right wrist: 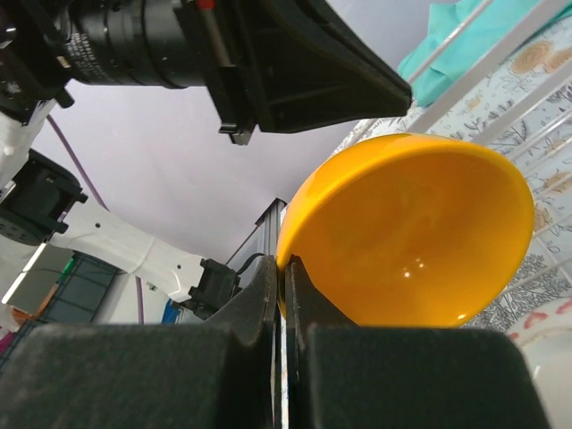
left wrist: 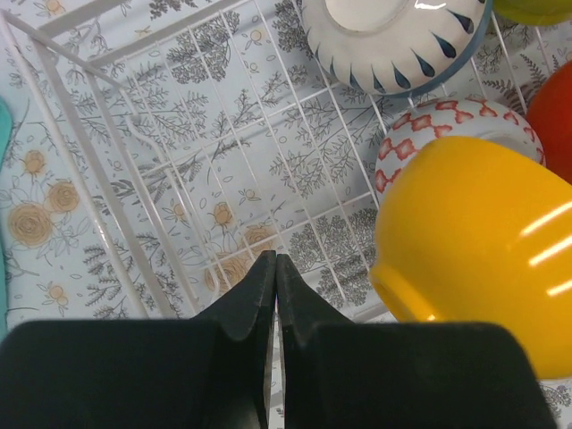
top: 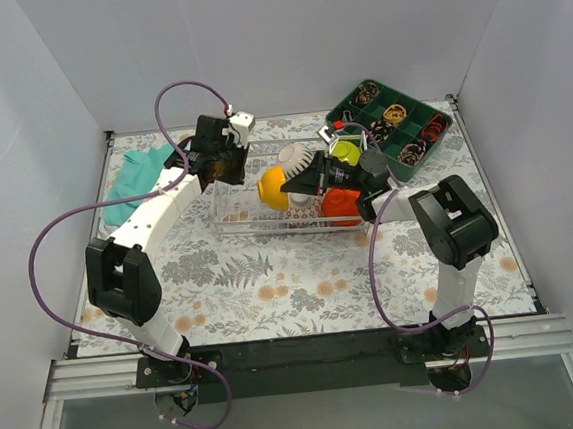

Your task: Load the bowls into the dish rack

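The silver wire dish rack (top: 235, 217) lies mid-table. My right gripper (top: 300, 184) is shut on the rim of a yellow bowl (top: 274, 187), held tilted over the rack's middle; in the right wrist view the fingers (right wrist: 284, 264) pinch its rim (right wrist: 411, 232). My left gripper (top: 224, 166) is shut and empty above the rack's left end, fingertips (left wrist: 275, 260) over the wire floor (left wrist: 179, 161). The yellow bowl (left wrist: 474, 250) hangs to its right. In the rack are a white blue-drop bowl (left wrist: 393, 45), a red-patterned bowl (left wrist: 429, 134) and an orange-red bowl (top: 341, 206).
A dark green compartment tray (top: 352, 101) with small parts stands at the back right. A teal cloth (top: 138, 182) lies at the back left. A yellow-green bowl (top: 344, 152) sits by the rack's far right side. The left wrist camera (right wrist: 268, 63) hangs just left of the yellow bowl.
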Tool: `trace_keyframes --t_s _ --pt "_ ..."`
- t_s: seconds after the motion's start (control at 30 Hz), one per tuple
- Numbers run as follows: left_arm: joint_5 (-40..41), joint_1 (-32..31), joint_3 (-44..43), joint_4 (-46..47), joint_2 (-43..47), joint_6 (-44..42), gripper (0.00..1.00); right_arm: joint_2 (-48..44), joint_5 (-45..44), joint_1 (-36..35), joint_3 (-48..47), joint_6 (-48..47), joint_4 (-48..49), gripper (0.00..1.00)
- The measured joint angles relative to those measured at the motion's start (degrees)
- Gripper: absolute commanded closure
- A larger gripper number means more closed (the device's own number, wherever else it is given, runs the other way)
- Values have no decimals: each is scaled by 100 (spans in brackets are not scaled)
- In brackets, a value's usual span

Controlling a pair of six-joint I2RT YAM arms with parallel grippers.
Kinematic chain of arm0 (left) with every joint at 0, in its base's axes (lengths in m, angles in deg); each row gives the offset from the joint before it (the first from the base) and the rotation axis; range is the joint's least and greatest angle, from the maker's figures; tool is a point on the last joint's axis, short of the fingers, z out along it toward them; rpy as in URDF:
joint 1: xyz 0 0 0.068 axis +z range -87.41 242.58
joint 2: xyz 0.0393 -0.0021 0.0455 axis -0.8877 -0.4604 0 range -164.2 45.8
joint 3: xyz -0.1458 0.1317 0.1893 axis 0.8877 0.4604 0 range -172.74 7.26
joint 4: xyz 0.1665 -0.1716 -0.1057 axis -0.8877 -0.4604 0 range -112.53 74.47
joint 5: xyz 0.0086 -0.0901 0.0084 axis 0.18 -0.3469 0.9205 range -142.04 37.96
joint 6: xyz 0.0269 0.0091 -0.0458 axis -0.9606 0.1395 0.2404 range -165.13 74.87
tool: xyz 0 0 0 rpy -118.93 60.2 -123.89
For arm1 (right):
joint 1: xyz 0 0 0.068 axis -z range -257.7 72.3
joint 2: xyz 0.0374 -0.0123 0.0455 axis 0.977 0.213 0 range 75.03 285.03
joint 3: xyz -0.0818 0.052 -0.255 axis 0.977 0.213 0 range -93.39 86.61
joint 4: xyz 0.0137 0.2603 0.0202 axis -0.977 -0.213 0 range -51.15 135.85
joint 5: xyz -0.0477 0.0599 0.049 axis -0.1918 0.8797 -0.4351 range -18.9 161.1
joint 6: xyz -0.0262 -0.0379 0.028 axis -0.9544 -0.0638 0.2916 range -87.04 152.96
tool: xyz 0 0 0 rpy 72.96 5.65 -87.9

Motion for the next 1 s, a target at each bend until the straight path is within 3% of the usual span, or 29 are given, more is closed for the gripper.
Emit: trace_keyframes --t_s 0.7,1.0 --pt "-846 -87 431 -177 -9 271 100 503 -118 -11 -2 -46 13 98" --pt "-1029 -214 431 -214 -33 415 100 686 -170 -7 -2 -138 7 92"
